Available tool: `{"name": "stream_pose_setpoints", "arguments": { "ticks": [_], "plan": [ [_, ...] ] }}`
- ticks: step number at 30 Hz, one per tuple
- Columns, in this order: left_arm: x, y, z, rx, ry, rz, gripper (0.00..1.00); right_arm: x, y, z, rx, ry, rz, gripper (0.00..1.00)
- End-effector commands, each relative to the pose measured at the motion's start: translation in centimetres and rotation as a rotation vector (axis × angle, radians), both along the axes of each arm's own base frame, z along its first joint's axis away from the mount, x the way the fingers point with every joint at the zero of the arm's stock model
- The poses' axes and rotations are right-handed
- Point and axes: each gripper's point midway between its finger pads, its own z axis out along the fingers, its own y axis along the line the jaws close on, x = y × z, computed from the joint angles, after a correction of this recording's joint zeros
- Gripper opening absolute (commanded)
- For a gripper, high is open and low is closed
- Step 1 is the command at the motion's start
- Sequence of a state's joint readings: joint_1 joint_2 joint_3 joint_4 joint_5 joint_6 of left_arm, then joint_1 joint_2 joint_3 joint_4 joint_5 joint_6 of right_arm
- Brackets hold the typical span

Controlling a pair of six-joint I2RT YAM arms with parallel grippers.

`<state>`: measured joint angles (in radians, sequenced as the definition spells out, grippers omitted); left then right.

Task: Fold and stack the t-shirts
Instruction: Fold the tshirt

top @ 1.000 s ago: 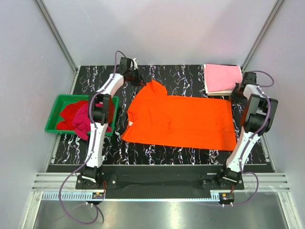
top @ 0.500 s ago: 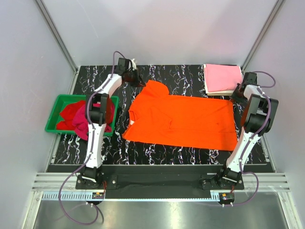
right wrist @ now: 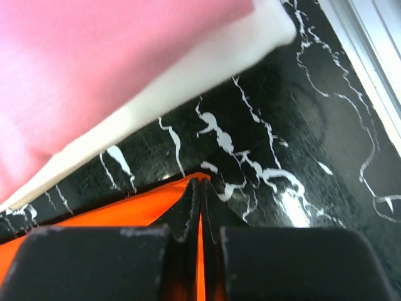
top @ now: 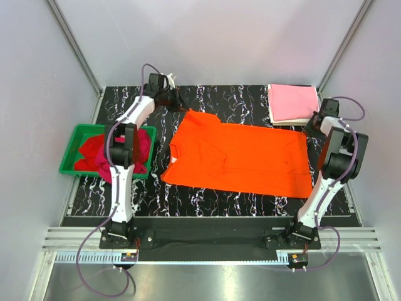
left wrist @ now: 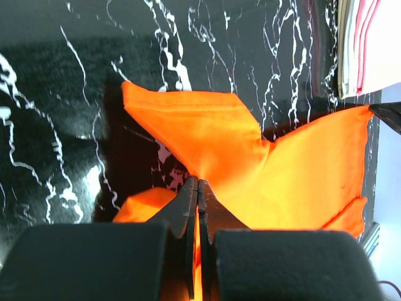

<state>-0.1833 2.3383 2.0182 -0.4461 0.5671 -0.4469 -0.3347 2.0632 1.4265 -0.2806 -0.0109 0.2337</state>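
The bright orange t-shirt [top: 238,157] lies spread flat across the middle of the black marbled table. My left gripper [top: 179,105] [left wrist: 198,183] is shut on its far left part, and the cloth [left wrist: 250,157] fans out from the closed fingers. At the shirt's far right corner [right wrist: 156,200], my right gripper [top: 309,126] [right wrist: 200,183] is shut on the cloth. A folded pink t-shirt [top: 292,102] [right wrist: 94,75] rests on a folded cream-white one [top: 285,121] [right wrist: 188,75] at the back right.
A green bin [top: 67,166] at the left edge holds a red t-shirt [top: 89,150] and a crimson-magenta one [top: 111,162], bunched up. The left arm reaches over the bin. Grey walls and metal rails enclose the table.
My right gripper has closed on the orange shirt's far right corner. My left gripper has risen, lifting the far left part of the shirt higher.
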Motion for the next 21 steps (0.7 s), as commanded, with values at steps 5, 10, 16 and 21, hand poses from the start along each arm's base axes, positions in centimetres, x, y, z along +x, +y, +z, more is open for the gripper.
{"name": "stream_pose_setpoints", "arguments": {
  "ticks": [5,10,16,21],
  "plan": [
    [-1.6,0.7,4.3,-0.021,-0.063,-0.008,0.00,-0.4,-1.5,5.2,-0.076,-0.141,-0.101,0.00],
    [-2.8,2.3,4.3,0.063,-0.056,0.038,0.00,-2.2,-2.5,6.1,-0.131,-0.174,-0.184,0.00],
    [-4.7,3.7,4.0,0.125,-0.007,0.079,0.00,-4.1,-1.8,5.1,-0.099,-0.160,-0.231,0.00],
    [-6.9,4.0,1.7,0.100,0.103,0.077,0.00,-6.0,-1.4,5.6,-0.086,-0.171,-0.275,0.01]
  ]
}}
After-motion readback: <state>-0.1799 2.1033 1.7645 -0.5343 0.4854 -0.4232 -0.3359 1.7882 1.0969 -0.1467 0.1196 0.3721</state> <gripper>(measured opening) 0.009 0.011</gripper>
